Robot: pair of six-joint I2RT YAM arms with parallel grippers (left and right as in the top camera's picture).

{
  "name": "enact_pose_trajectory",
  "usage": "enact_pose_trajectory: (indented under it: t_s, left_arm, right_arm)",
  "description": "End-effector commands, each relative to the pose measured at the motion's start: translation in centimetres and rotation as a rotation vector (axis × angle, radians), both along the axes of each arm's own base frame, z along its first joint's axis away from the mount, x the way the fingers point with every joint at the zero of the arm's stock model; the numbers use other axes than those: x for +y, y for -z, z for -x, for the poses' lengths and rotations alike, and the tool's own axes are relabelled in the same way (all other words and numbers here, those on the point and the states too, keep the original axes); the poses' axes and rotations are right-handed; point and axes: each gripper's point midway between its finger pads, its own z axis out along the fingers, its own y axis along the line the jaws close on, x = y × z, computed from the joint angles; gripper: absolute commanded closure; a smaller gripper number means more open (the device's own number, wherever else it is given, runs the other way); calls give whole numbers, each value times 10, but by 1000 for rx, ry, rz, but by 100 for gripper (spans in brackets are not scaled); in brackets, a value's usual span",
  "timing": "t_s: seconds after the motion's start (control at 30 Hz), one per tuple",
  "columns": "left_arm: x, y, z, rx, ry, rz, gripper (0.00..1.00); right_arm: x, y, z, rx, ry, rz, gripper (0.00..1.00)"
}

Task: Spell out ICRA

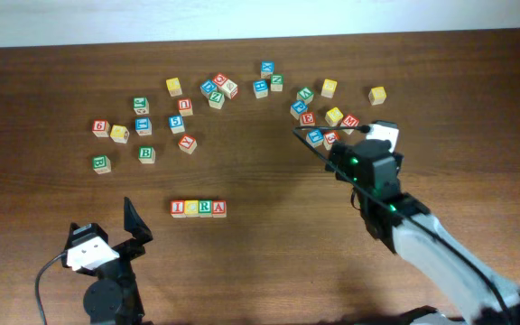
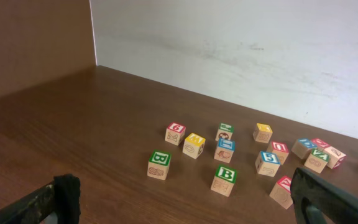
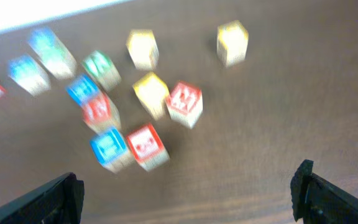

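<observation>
ICRA row point(image 1: 198, 208) lined up, cubes touching. Left gripper point(image 1: 103, 222) at its 8 o'clock, right gripper point(image 3: 188, 177) at 2 o'clock over loose cubes point(image 1: 321, 116). Both released, empty.

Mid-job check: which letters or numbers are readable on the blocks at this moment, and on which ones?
"I", "R", "A": row of blocks; its yellow second face is unreadable.
"B": left green block and right green block.
"3": blue-lettered block.
"6": red-lettered block.
"M": red-lettered block by the right gripper.
Most other blocks: too small or blurred.
</observation>
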Motion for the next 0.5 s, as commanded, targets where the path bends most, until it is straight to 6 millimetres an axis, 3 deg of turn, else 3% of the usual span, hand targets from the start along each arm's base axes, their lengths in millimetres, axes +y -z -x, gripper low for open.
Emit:
enact_pose_trajectory:
  t_s: [0.0, 0.03, 0.27, 0.37, 0.47]
  left_arm:
    - [2, 1, 1, 12, -11, -19, 1]
    - [2, 1, 1, 12, -11, -19, 1]
    - [2, 1, 1, 12, -11, -19, 1]
    - [2, 1, 1, 12, -11, -19, 1]
    - [2, 1, 1, 12, -11, -19, 1]
  right_arm:
    - [-9, -36, 16, -129, 15, -34, 2]
    - [-11, -55, 23, -201, 15, -56, 2]
    - [-23, -140, 62, -487, 16, -143, 2]
    - [-27, -167, 77, -577, 15, -170, 2]
    - [-29, -179, 85, -619, 15, -183, 2]
